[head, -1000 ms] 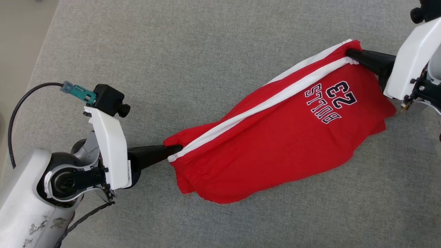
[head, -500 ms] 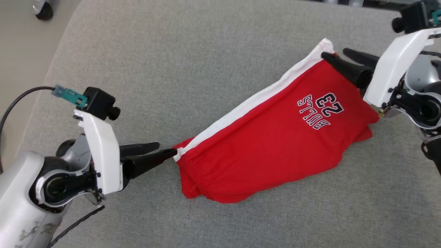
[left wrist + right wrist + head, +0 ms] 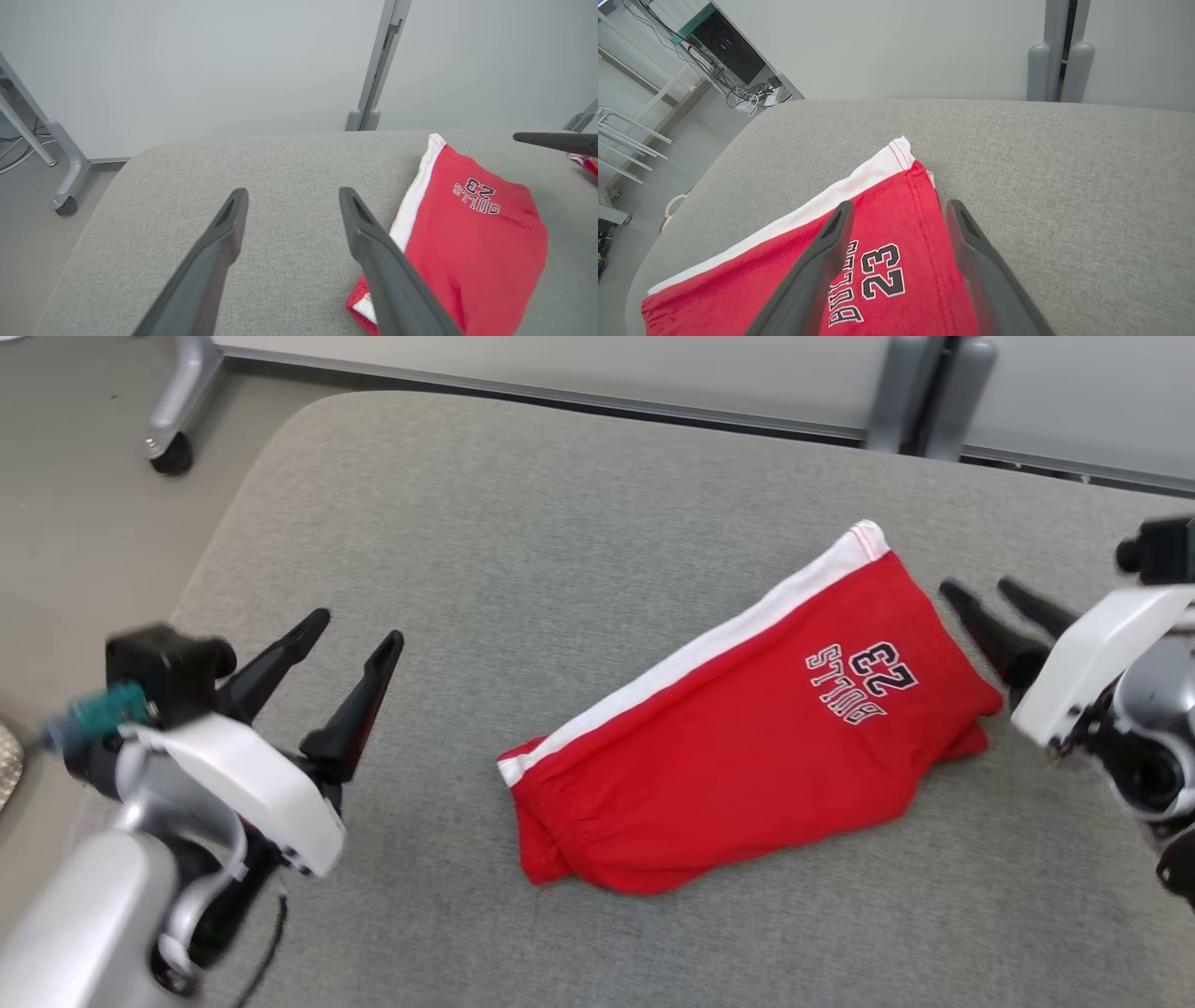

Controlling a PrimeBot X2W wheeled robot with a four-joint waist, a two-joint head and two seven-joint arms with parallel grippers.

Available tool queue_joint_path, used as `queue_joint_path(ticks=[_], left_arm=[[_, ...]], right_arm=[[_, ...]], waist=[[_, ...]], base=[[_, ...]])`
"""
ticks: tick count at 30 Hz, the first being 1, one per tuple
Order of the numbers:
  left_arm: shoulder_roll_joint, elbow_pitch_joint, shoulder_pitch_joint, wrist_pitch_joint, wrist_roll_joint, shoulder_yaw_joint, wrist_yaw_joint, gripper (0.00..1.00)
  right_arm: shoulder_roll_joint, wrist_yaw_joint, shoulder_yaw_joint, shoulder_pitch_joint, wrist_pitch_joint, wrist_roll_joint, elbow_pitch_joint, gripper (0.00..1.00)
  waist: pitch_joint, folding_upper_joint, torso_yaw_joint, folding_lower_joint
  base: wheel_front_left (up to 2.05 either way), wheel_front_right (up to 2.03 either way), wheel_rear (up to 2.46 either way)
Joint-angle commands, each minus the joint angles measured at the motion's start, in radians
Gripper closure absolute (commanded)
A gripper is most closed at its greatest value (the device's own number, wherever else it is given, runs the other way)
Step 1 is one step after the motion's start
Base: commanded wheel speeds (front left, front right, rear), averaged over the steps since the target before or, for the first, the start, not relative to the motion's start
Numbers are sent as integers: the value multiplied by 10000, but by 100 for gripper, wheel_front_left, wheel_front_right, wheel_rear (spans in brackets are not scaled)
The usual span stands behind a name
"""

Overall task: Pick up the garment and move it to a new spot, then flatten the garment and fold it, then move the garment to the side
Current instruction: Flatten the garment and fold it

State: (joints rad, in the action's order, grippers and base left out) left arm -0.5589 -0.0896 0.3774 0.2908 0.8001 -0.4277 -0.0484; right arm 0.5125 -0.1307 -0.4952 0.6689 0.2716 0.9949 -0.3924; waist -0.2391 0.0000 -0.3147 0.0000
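The garment point(image 3: 747, 747) is a pair of red shorts with a white side stripe and a "BULLS 23" print. It lies folded in a slanted bundle on the grey padded table point(image 3: 523, 523). My left gripper point(image 3: 359, 625) hovers open to the left of it, well apart, nothing between its fingers. My right gripper point(image 3: 980, 586) stands open just off the garment's upper right corner. In the left wrist view the garment point(image 3: 472, 247) sits right of my open left gripper point(image 3: 292, 196). In the right wrist view my open right gripper point(image 3: 896, 207) is raised over the garment point(image 3: 882, 261) by its hem corner.
The table's rounded far left corner borders bare floor point(image 3: 84, 523). A wheeled metal leg point(image 3: 173, 420) stands there. Grey wall panels with a post point(image 3: 896, 392) run behind the far edge. Cables and a dark box point(image 3: 726, 46) lie at the far left of the right wrist view.
Both grippers opened, let go of the garment's ends and drew back. The garment now lies loose on the table. The head camera has tilted up, so the far edge shows.
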Motion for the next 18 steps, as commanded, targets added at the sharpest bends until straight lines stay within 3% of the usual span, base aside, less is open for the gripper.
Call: queue_joint_path(ticks=[1,5,9,13,18], left_arm=[[335,177,-398,-886,-598,51,477,0],[1325,498,-889,-2730,-1252,-26,1054,0],[1955,1039,-1307,-3810,-1456,-211,1139,0],[2371,1602,-1490,-4271,-1326,-405,968,0],[2517,1998,-1560,-4455,-1328,-521,904,0]], right_arm=[[-38,-4,-219,-228,-184,148,-312,0],[41,-4,-578,-18,-593,195,-1321,0],[39,-4,-841,432,-438,379,-2524,0],[-155,-4,-1056,805,1056,1209,-3876,0],[-603,-4,-1127,675,2598,2211,-4514,0]], waist=[[73,0,-207,0],[-52,0,-539,0],[-226,0,-932,0],[-297,0,-1418,0],[-139,0,-1653,0]], base=[[0,0,0],[0,0,0],[0,0,0],[0,0,0],[0,0,0]])
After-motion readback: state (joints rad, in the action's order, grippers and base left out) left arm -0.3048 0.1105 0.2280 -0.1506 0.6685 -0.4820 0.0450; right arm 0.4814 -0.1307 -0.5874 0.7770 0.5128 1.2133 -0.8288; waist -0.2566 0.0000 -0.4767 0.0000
